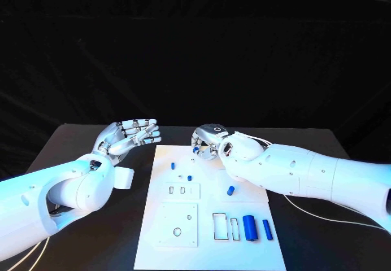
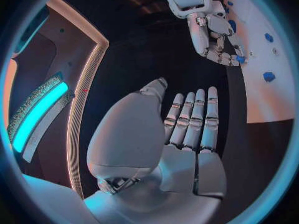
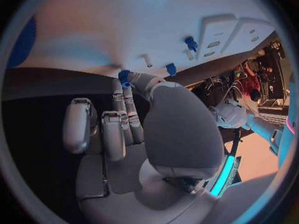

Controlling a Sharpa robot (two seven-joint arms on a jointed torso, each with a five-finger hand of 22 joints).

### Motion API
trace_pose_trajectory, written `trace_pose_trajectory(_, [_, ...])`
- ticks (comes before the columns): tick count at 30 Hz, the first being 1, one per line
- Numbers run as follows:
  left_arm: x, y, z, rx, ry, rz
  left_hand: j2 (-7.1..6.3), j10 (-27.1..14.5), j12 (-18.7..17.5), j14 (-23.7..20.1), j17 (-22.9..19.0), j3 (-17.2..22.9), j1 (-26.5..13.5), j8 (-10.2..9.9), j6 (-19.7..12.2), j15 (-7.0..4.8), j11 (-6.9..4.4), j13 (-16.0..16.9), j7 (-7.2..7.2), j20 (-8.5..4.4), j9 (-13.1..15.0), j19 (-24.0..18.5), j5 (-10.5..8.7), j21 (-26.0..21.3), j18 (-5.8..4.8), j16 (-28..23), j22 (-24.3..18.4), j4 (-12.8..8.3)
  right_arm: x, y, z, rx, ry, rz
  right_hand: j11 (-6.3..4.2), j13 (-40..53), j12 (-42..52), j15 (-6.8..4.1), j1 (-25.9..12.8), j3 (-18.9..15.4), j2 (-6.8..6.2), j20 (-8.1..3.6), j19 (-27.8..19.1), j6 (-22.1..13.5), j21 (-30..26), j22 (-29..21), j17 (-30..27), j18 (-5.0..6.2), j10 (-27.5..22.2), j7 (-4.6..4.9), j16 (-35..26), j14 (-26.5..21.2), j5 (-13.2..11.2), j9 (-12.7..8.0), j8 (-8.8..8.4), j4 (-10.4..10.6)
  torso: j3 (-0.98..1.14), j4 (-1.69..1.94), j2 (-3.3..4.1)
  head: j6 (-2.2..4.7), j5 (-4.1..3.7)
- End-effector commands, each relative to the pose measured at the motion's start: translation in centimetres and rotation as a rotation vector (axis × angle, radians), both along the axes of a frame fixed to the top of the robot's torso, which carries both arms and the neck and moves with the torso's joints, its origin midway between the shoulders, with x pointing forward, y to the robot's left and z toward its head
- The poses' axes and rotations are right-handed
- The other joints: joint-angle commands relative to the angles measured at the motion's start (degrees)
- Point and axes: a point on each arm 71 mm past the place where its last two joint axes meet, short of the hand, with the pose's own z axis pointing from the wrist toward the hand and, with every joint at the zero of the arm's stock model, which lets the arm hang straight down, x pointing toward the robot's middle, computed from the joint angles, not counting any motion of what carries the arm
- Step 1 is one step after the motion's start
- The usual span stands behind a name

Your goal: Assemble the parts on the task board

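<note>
The white task board (image 1: 208, 248) lies in the middle of the black table. My right hand (image 1: 213, 141) hovers at the board's far edge with its fingers curled down, and its fingertips pinch a small blue part (image 1: 196, 150). That blue part (image 3: 124, 76) sits between thumb and fingertip in the right wrist view, close above the board (image 3: 124, 25). My left hand (image 1: 130, 135) is raised off the table beside the board's far left corner, fingers straight, holding nothing. The left wrist view shows the left hand (image 2: 187, 134) flat and the right hand (image 2: 215, 35) with the blue part (image 2: 239, 58).
Loose blue parts lie on the board: a small peg (image 1: 173, 166), another (image 1: 190, 178), a short piece (image 1: 230, 190), a thick cylinder (image 1: 250, 227) and a thin rod (image 1: 267, 229). A slotted plate (image 1: 183, 190) and a holed plate (image 1: 178, 224) sit on its left half.
</note>
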Motion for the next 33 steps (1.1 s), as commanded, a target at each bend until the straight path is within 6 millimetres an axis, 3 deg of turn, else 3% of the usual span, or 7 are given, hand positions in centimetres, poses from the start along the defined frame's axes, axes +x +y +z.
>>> trace_pose_trajectory(1, [-0.1, -0.4, 0.2, -0.008, -0.006, -0.029, -0.24, -0.12, -0.35, -0.24, 0.05, 0.3, 0.12, -0.33, -0.02, 0.04, 0.36, -0.05, 2.7, 0.16, -0.05, -0.38, -0.34, -0.36, 0.44, -0.2, -0.05, -0.07, 0.0, 0.3, -0.3, -0.02, 0.002, 0.012, 0.03, -0.07, -0.22, -0.03, -0.79, 0.24, -0.08, 0.03, -0.14, -0.49, 0.04, -0.02, 7.01, -0.61, -0.03, 0.17, 0.31, 4.36, 0.23, 0.11, 0.03, -0.4, 0.0, -0.12, -0.02, 0.1, 0.12])
trace_pose_trajectory(15, [0.0, -0.5, 0.2, -0.008, -0.001, -0.038, -0.27, -0.16, -0.38, -0.28, 0.07, 0.3, 0.03, -0.37, -0.05, 0.06, 0.38, -0.05, 2.72, 0.18, -0.07, -0.5, -0.37, -0.43, 0.44, -0.25, -0.09, -0.04, 0.2, 0.5, -0.7, -0.025, 0.004, 0.017, 0.82, -0.75, -1.34, 0.62, -2.31, 0.71, -0.75, 0.55, -0.49, -1.87, -0.55, -0.41, 6.71, -0.5, -2.18, 0.84, 0.24, 4.27, 0.02, 0.29, -0.41, -1.19, 0.01, -0.17, 0.01, 0.17, 0.23])
trace_pose_trajectory(18, [0.0, -0.4, 0.2, -0.008, -0.001, -0.038, -0.27, -0.16, -0.38, -0.28, 0.07, 0.3, 0.03, -0.37, -0.05, 0.06, 0.38, -0.05, 2.72, 0.18, -0.07, -0.5, -0.37, -0.43, 0.44, -0.25, -0.09, -0.04, 0.1, 0.4, -0.6, -0.017, -0.003, 0.02, 1.74, -1.66, -1.36, 1.43, -4.02, -0.21, -1.98, 1.26, -1.31, -4.67, -1.95, -1.72, 5.96, -0.19, -5.66, 1.56, 0.0, 4.07, 0.39, -0.17, -1.93, -1.32, 0.02, -0.18, -0.01, 0.21, 0.31])
trace_pose_trajectory(23, [0.0, -0.3, 0.2, -0.007, 0.0, -0.034, -0.28, -0.19, -0.39, -0.31, 0.07, 0.29, -0.02, -0.38, -0.07, 0.07, 0.39, -0.05, 2.73, 0.19, -0.08, -0.56, -0.39, -0.46, 0.44, -0.28, -0.12, -0.02, -0.4, -0.4, -0.3, 0.002, -0.013, 0.021, 2.06, -2.97, -0.94, 1.74, -4.83, -6.23, -1.71, 1.69, -3.51, -8.57, -6.15, -5.75, 2.94, 0.82, -10.49, 1.29, -1.12, 3.31, -0.01, -0.88, -4.42, -2.29, 0.12, -0.23, -0.09, 0.25, 0.42])
trace_pose_trajectory(24, [0.0, -0.3, 0.2, -0.006, 0.0, -0.033, -0.28, -0.19, -0.39, -0.31, 0.07, 0.29, -0.02, -0.38, -0.07, 0.07, 0.39, -0.05, 2.73, 0.19, -0.08, -0.56, -0.39, -0.46, 0.44, -0.28, -0.12, -0.02, -0.6, -0.7, -0.3, 0.004, -0.013, 0.02, 2.39, -3.43, -0.91, 1.85, -4.48, -10.84, -1.02, 1.82, -4.3, -9.95, -7.93, -7.44, 1.61, 1.17, -12.19, 0.8, -1.65, 2.98, -0.6, -1.13, -5.29, -2.13, 0.15, -0.27, -0.11, 0.24, 0.47])
trace_pose_trajectory(25, [0.1, -0.2, 0.2, -0.006, 0.0, -0.032, -0.28, -0.19, -0.39, -0.31, 0.07, 0.29, -0.02, -0.38, -0.07, 0.07, 0.39, -0.05, 2.73, 0.19, -0.08, -0.56, -0.39, -0.46, 0.44, -0.28, -0.12, -0.02, -0.8, -1.1, -0.2, 0.008, -0.014, 0.018, 2.42, -4.01, 0.94, 1.95, -0.83, -20.39, 1.62, 1.9, -4.18, -10.03, -9.38, -8.53, 0.91, 1.36, -13.38, 0.88, -1.97, 2.92, -0.45, -1.07, -5.74, -0.7, 0.14, -0.3, -0.11, 0.29, 0.51])
trace_pose_trajectory(33, [0.2, 0.2, 0.1, -0.001, 0.0, -0.02, -0.28, -0.19, -0.39, -0.31, 0.07, 0.29, -0.02, -0.38, -0.07, 0.07, 0.39, -0.05, 2.73, 0.19, -0.08, -0.56, -0.39, -0.46, 0.44, -0.28, -0.12, -0.02, -2.2, -5.2, 1.5, 0.054, -0.005, -0.029, 2.01, -4.23, 3.24, 1.65, 1.36, -22.35, 2.12, 1.66, -3.55, -8.99, -9.44, -8.28, 1.16, 1.27, -12.71, 0.98, -1.86, 3.04, 0.03, -0.94, -5.67, 1.66, 0.4, -1.1, -0.43, 0.6, 0.67])
